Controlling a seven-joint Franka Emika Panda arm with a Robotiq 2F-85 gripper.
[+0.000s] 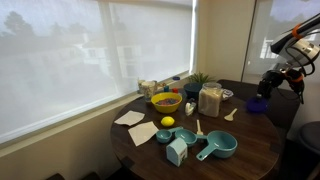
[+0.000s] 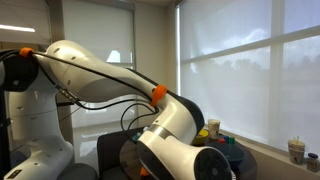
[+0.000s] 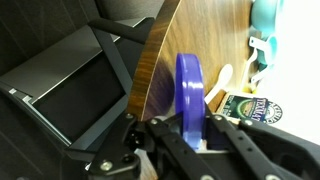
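Wrist view: the pincer (image 3: 190, 130) grips a purple dish (image 3: 187, 85) at lower centre of frame. The dish is held on edge, jaws tight on both faces, just off the worktop (image 3: 195, 35) rim. In an exterior view, the dish (image 1: 258, 103) is at mid-right, at the worktop's edge.

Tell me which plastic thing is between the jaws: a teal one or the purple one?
The purple dish, at the edge of the table. The jaws are shut on it, while the teal cups lie apart from them.
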